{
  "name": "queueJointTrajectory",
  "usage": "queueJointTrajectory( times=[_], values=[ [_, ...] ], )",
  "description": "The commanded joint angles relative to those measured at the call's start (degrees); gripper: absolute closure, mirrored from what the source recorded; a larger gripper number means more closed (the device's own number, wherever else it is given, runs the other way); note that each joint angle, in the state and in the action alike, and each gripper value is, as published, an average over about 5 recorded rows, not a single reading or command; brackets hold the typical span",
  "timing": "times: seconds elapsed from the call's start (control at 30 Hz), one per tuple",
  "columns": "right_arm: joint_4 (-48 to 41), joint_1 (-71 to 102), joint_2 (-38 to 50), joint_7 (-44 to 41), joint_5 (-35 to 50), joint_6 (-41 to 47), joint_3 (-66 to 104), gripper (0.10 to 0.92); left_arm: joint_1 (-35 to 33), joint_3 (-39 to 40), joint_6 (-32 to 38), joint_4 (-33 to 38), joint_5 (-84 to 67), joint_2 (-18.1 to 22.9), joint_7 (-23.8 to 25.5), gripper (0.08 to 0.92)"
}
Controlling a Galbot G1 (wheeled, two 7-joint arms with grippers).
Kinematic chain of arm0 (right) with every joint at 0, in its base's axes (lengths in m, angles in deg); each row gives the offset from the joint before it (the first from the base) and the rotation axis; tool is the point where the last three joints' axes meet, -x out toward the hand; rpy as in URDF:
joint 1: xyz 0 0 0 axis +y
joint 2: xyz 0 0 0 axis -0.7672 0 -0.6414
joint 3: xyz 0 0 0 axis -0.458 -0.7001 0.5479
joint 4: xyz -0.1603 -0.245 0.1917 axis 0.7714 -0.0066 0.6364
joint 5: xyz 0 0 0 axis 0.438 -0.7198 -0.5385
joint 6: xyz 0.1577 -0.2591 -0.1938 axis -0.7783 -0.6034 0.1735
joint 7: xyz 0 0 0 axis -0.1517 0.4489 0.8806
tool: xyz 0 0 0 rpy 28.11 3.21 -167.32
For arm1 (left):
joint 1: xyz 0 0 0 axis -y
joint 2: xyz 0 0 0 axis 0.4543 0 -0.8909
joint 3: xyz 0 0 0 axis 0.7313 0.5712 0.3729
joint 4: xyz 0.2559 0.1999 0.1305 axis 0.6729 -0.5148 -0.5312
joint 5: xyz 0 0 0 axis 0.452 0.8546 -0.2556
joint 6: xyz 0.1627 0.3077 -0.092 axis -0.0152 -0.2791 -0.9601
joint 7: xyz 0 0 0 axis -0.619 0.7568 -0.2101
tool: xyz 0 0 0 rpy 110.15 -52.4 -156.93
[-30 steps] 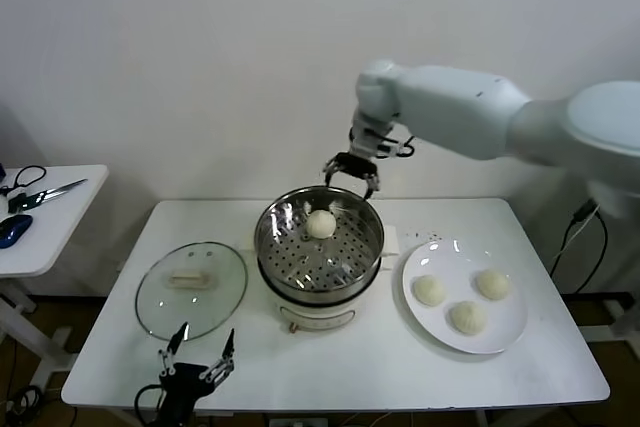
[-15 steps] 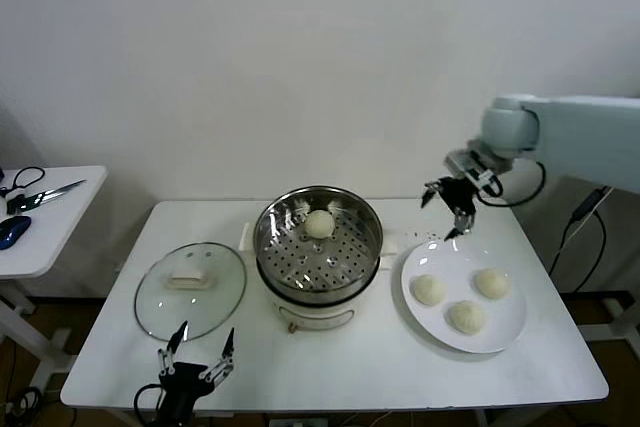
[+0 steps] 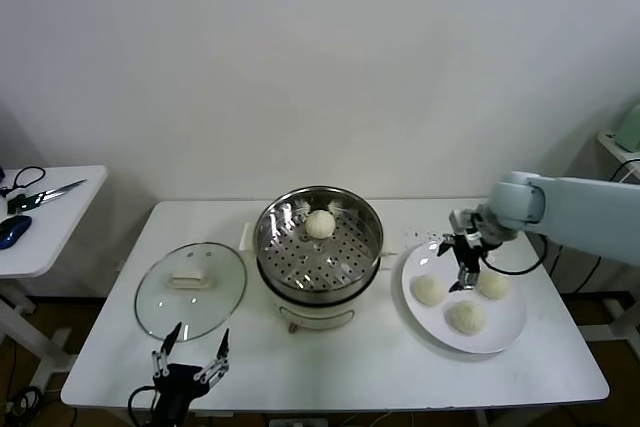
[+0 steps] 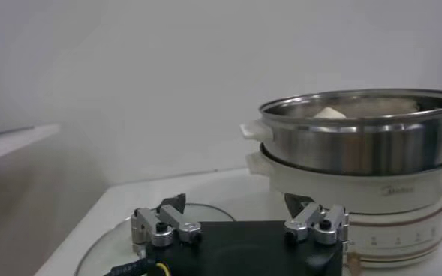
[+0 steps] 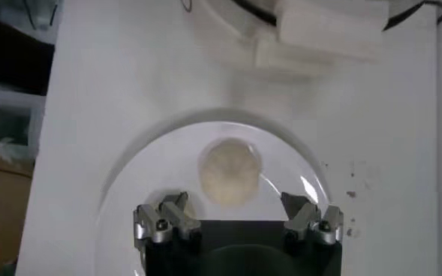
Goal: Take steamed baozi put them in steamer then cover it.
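The steamer stands mid-table with one baozi on its perforated tray. Three more baozi lie on a white plate to its right. My right gripper is open and empty, low over the plate between the two rear buns. In the right wrist view one baozi lies just beyond its open gripper. The glass cover lies flat left of the steamer. My left gripper is open and parked at the front edge; its wrist view shows the gripper facing the wall, with the steamer off to the right.
A small side table at the far left holds scissors and a blue object. A white wall stands close behind the table. The steamer's side handle sits just past the plate's rim.
My right arm has swung from above the steamer's back rim to the right and come down over the plate, open and empty. The left gripper has barely moved.
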Motion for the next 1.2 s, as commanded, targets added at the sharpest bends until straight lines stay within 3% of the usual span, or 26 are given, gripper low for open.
queueJointTrajectory(
  times=[0.03, 0.5, 0.8, 1.0, 1.2],
  values=[
    [-4.48, 12.65, -0.78, 2.28, -3.16, 4.02, 9.96, 0.203, -0.04, -0.02, -0.06, -0.05, 0.09, 0.02, 0.0, 0.177],
    [-8.47, 16.39, -4.85, 3.03, -4.28, 4.73, 12.81, 0.205, -0.29, -0.26, 0.06, -0.33, 0.12, 0.54, -0.12, 0.177],
    [-7.15, 13.8, -3.98, 1.6, -3.11, 4.54, 11.94, 0.375, -0.11, -0.32, -0.03, -0.31, 0.12, 0.58, -0.17, 0.177],
    [-4.22, 2.09, -2.64, -1.43, 0.64, 3.11, 4.57, 0.381, -0.09, -0.29, -0.11, -0.04, 0.13, 0.58, -0.19, 0.177],
    [-1.09, -23.03, -5.11, -8.72, 7.37, -0.85, -11.67, 0.381, -0.18, -0.22, -0.08, 0.42, -0.1, 0.13, -0.2, 0.177]
  ],
)
